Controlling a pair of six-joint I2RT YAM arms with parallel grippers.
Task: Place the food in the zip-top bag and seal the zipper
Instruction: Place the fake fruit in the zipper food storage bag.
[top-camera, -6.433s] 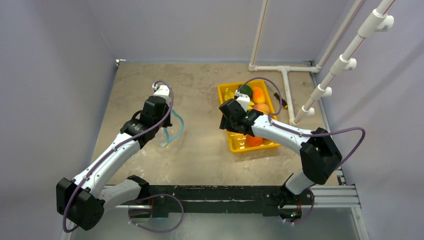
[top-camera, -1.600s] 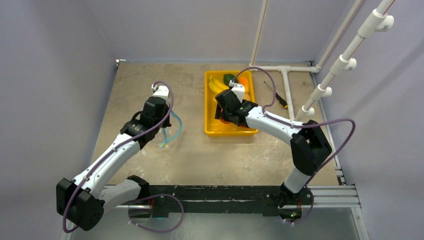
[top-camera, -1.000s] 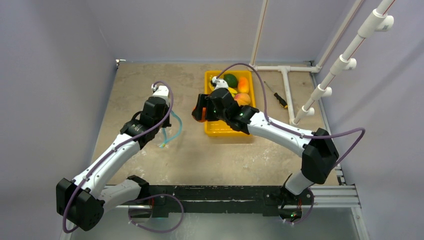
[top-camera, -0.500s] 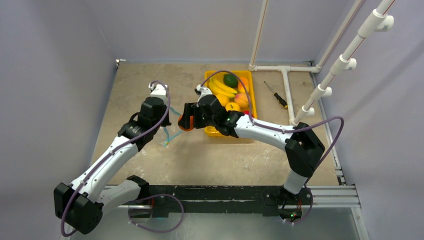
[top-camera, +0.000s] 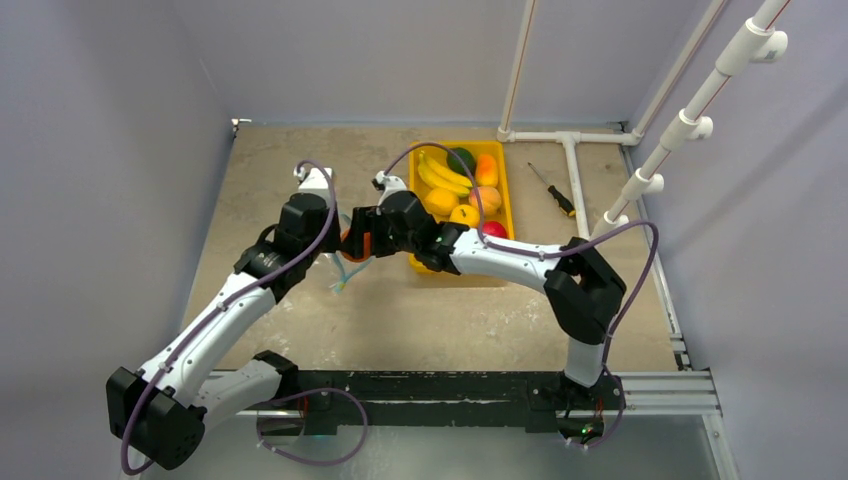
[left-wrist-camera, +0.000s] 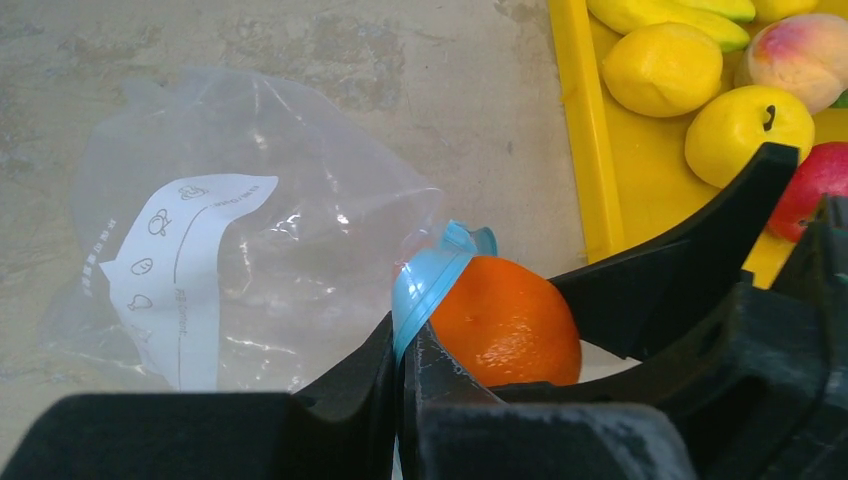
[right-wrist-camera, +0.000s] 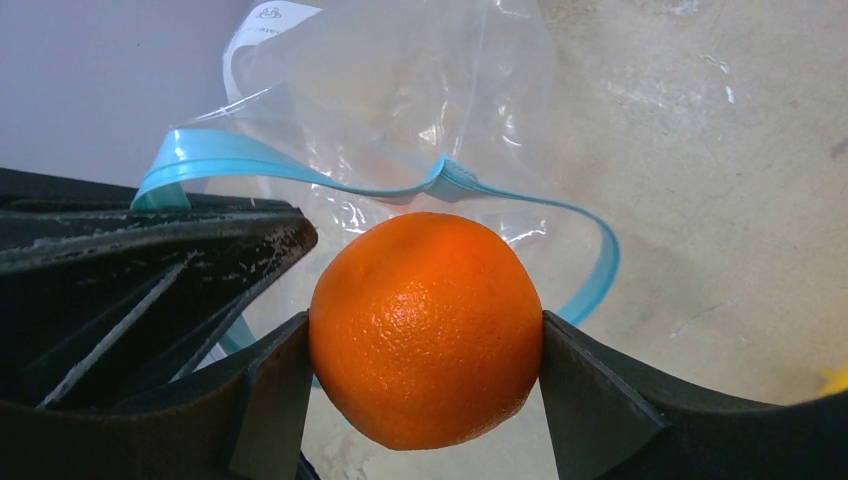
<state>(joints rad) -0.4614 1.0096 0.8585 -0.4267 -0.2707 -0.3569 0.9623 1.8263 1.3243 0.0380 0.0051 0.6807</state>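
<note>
Though spread wide, right pincer (right-wrist-camera: 425, 345) clasps orange (left-wrist-camera: 505, 320)

Top view: the round orange toy fruit (top-camera: 347, 245) shows only a sliver inside the right gripper (top-camera: 353, 240). Beside the fruit, the left gripper (top-camera: 323, 240) covers most of the clear floppy zip-top bag (top-camera: 342, 275).

Left wrist view: the yellow rectangular plastic tray (left-wrist-camera: 585, 150) right of the fruit is cropped, and the red toy apple (left-wrist-camera: 815, 185) is half hidden.

Right wrist view: the teal-blue zipper strip (right-wrist-camera: 205, 150) passes behind the fruit.

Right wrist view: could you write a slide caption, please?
An orange held by the right gripper, in front of the open zip-top bag.
</note>
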